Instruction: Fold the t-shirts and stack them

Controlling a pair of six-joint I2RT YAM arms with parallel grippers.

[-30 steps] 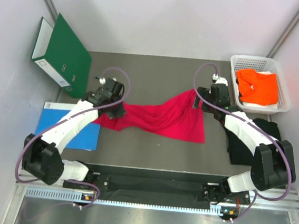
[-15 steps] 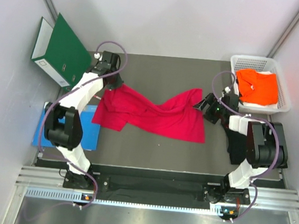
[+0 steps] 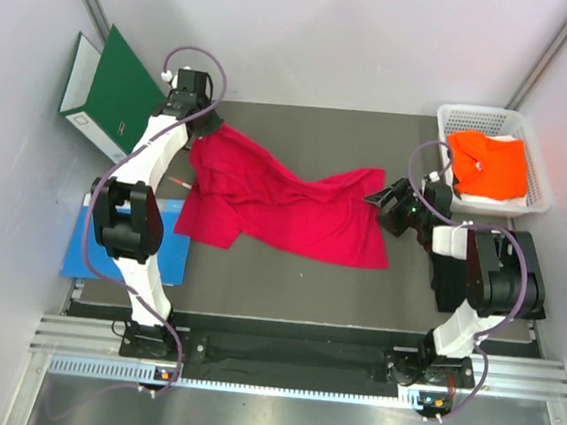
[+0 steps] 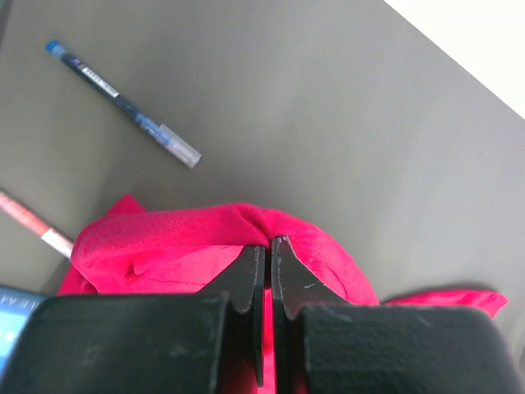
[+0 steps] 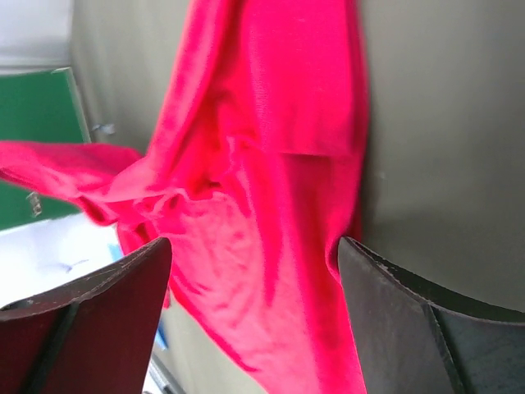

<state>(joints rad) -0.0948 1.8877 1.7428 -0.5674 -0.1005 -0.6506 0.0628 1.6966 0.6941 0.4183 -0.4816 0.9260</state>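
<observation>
Left wrist view: left gripper (image 4: 268, 244) pinches the crimson t-shirt (image 4: 164, 250), spreading step; right gripper (image 5: 253, 245), fingers apart beside it, must grasp next

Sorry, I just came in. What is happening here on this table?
The left pincer is shut on the far left corner of the red t-shirt, which lies crumpled and unfolded. The right pincer is open at its right edge. The orange t-shirt sits in the basket; the black t-shirt lies by the right arm.
</observation>
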